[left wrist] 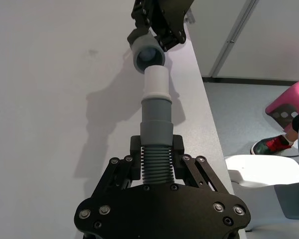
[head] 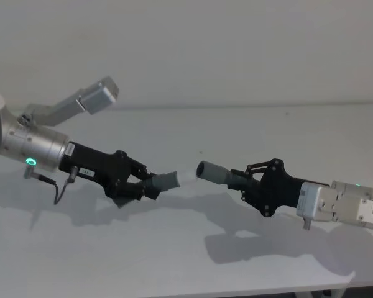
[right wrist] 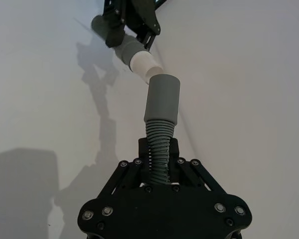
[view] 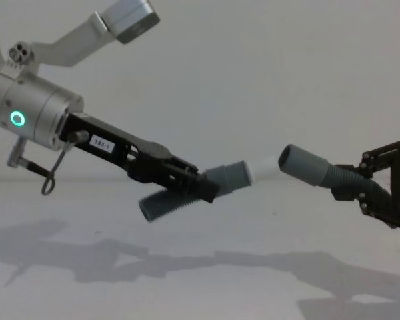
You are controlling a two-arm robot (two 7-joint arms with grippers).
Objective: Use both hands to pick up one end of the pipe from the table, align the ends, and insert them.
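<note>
Both pipe pieces hang above the white table (head: 174,261). My left gripper (head: 143,183) (left wrist: 157,154) (view: 187,183) is shut on the ribbed part of one piece, whose grey cuff (head: 165,182) (view: 228,177) ends in a white tip (head: 185,176) (left wrist: 157,82) (view: 263,167). My right gripper (head: 248,180) (right wrist: 158,154) (view: 370,190) is shut on the other piece's ribs. That piece's hollow-mouthed cuff (head: 212,172) (right wrist: 162,97) (view: 303,163) faces the tip. The tip sits right at the mouth, at a slight angle to it. I cannot tell whether they touch.
A thin black cable (head: 59,186) loops under the left wrist. The table's front edge (head: 248,292) runs along the bottom of the head view. Beyond the table's front edge are the floor, a pink stool (left wrist: 289,102) and a person's shoe (left wrist: 269,144).
</note>
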